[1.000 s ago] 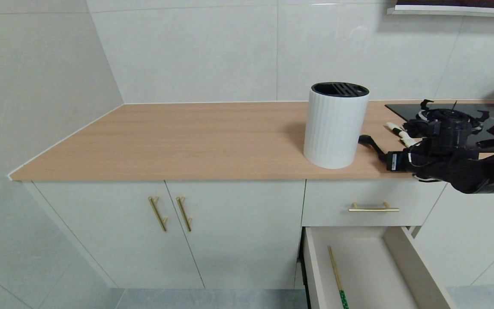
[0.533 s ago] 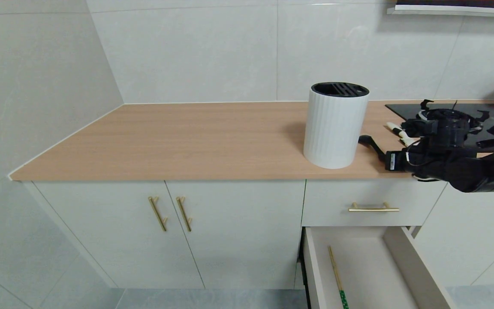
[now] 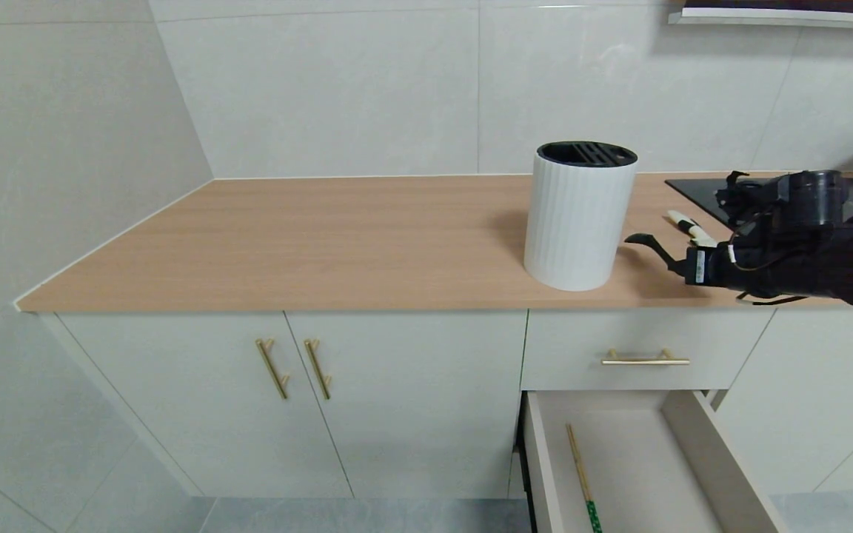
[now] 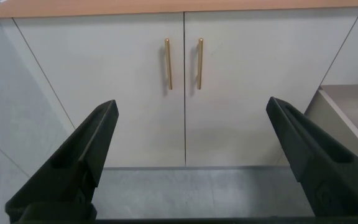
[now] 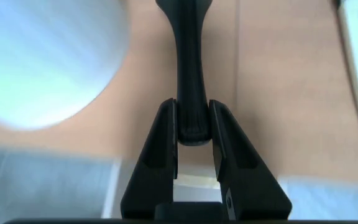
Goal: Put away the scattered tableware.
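1. My left claw [image 4: 190, 109] hangs spread wide and empty, facing the cabinet doors [image 4: 185, 93].
2. The white holder [image 3: 578, 218] stands just ahead of my right claw [image 3: 684, 263].
3. That claw is clenched on the black utensil [image 3: 645, 243]. Over the last second the utensil has risen off the counter [image 3: 323, 237], so I judge it free to stow.

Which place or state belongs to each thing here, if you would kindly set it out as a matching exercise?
Things
1. white holder
2. chopstick
3. black utensil
4. left gripper

Places or states
A. open, holding nothing
B. lying in the pulled-out drawer
C. standing upright on the counter
D. clamped in the right gripper

Pairs: 1-C, 2-B, 3-D, 4-A
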